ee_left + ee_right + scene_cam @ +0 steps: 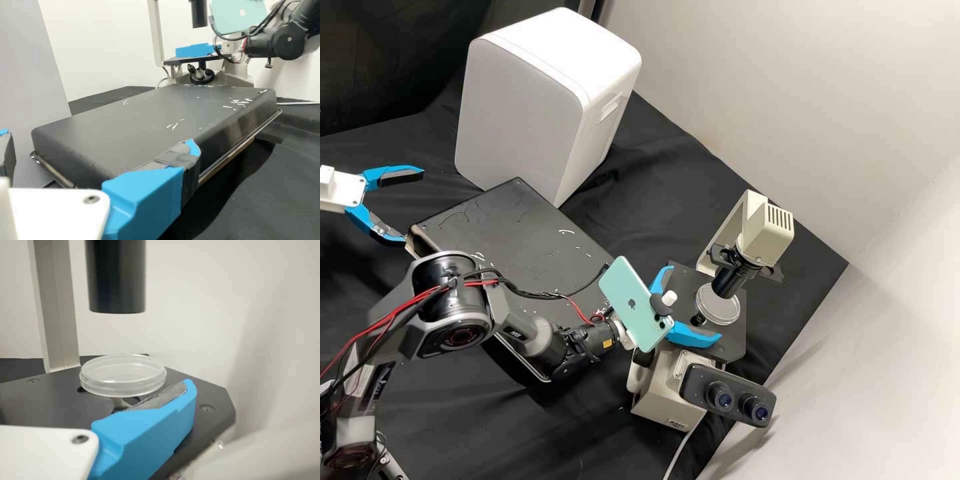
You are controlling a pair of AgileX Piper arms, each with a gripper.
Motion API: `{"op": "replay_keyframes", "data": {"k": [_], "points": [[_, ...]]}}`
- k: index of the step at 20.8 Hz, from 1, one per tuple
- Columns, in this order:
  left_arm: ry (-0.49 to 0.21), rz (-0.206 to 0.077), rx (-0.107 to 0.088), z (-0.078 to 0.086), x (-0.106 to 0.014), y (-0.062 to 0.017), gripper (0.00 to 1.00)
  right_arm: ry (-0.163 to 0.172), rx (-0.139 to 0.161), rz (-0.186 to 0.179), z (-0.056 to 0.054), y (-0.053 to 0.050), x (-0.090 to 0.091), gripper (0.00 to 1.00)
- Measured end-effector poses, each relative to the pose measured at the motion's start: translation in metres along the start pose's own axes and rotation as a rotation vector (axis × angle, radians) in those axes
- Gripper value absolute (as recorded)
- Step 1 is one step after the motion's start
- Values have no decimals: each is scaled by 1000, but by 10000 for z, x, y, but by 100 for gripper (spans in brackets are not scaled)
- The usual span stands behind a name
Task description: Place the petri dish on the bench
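Bench [667, 180] under black cloth carries a tall white box [543, 100] at the back. A flat black case [513, 233], scuffed with white marks, lies in front of the box. Toward the right edge stands a cream microscope [673, 390] with a black stage [739, 333]. The right arm, a mint-green phone [635, 303] fixed at its wrist, holds the right claw [693, 303] at the stage, its blue fingers [150, 427] spread wide and gripping nothing. The left claw [412, 205] sits wide open at the case's far left corner. The clear petri dish [718, 307] rests on the stage under the dark lens tube [116, 275], just beside a right fingertip.
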Motion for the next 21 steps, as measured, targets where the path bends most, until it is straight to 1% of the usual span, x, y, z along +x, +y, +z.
{"op": "replay_keyframes", "data": {"k": [2,4,6,7,10,12,13,17,18,21], "points": [[-8,-6,0,14,3,-11,100,3,-13,-5,5,-25,53,100],[-12,-8,1,21,5,-15,100,5,-14,-4,12,-28,107,100],[-16,-9,1,30,5,-16,100,11,-23,2,14,-21,157,100],[-14,-8,2,28,5,-15,100,6,-23,0,26,-25,181,100],[-14,-11,0,32,6,-20,100,5,-39,7,42,-17,263,100],[-11,-22,16,31,14,-42,100,13,-39,2,31,-52,312,100],[-11,-27,18,30,17,-51,100,20,-43,0,25,-56,335,100],[-8,-38,14,35,24,-72,100,35,-54,-10,18,-85,391,100],[-8,-39,13,36,24,-75,100,36,-55,-10,22,-87,401,100],[2,-39,10,30,25,-76,100,52,-62,-10,22,-97,430,100]]}}
